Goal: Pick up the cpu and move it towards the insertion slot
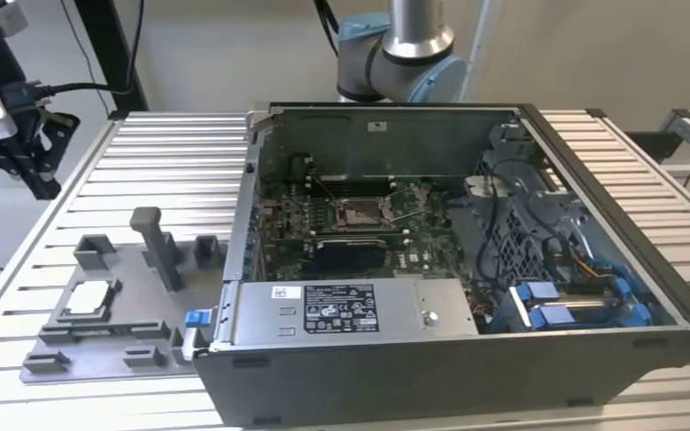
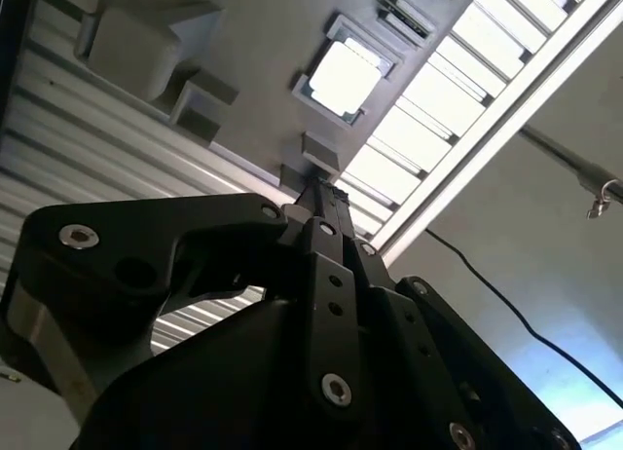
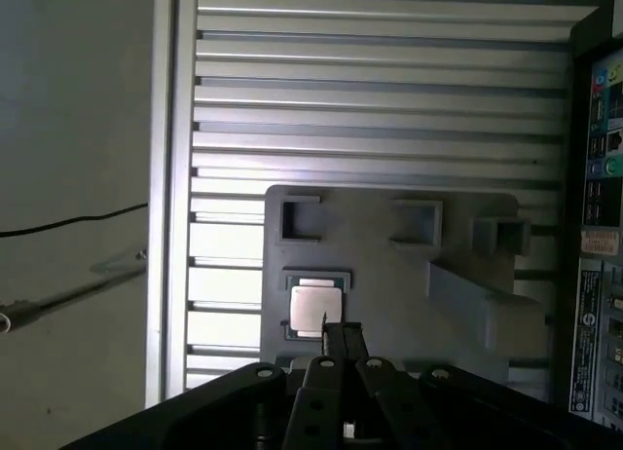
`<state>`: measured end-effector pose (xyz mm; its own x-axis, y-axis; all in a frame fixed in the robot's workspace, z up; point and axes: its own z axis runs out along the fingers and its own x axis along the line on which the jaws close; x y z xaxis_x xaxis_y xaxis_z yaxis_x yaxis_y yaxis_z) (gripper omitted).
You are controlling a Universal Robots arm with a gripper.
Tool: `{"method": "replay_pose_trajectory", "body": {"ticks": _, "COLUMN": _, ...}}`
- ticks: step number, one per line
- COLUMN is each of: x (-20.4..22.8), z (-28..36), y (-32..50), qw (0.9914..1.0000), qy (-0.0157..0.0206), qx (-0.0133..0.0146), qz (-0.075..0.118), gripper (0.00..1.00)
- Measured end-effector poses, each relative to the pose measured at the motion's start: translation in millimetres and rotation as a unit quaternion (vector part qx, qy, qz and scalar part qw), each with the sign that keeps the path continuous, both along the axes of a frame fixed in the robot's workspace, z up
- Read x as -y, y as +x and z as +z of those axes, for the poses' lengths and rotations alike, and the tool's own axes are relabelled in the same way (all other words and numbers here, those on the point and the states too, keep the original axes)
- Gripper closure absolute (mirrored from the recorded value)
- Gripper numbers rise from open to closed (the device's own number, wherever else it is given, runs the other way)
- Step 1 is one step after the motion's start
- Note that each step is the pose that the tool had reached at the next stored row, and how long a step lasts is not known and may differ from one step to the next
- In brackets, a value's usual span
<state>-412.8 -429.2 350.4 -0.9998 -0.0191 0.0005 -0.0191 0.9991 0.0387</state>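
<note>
Cpu: the small, thin, square, silvery-white cpu lies flat in a square recess of the grey plastic tray, untouched.
Handling: you should expect it to be light, stiff, slick on top and fragile underneath; take it by two opposite edges, not by its faces.
Gripper: your black gripper hangs above the tray, its tip still high up and well away from the cpu, pressed together and pinching nothing.
Insertion slot: the shiny-framed square insertion slot sits inside the open grey computer case, well apart from the tray.
Writing: the white label on the case's side nearest the tray carries print too small for you to read.
</note>
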Motion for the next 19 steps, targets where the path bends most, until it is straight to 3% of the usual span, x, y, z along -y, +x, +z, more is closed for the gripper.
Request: {"method": "replay_pose_trajectory", "body": {"ticks": 19, "x": 0.0, "z": -1.8, "y": -1.6, "qw": 1.00000, "qy": 0.0001, "qx": 0.0001, "qz": 0.000, "gripper": 0.00}}
